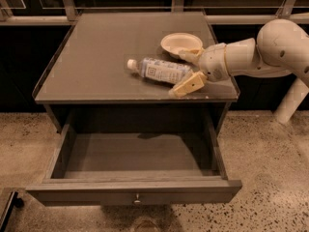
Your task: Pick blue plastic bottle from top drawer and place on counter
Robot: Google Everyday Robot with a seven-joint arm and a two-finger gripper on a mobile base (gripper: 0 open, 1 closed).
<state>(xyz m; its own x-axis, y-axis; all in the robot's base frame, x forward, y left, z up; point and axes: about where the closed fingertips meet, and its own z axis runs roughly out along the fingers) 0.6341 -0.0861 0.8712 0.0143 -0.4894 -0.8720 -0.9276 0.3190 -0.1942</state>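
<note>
Bottle (158, 71) lies on its side on the counter (96, 62), right of the counter's middle and toward its front edge. Its cap points to the counter's left, its base to the right. White label faces up.

Gripper (179, 74) sits low over the counter's front right part, reaching in from the right on the white arm (270, 52). Its fingers (188, 84) are spread wide, one on each side of the bottle's base end (whether either pad touches the bottle I cannot tell).

White bowl (181, 42) stands on the counter just behind the gripper, nearer the counter's back right.

Drawer (87, 195) is pulled out below the counter's front edge, with a small round knob (137, 197) centred on its front panel.
</note>
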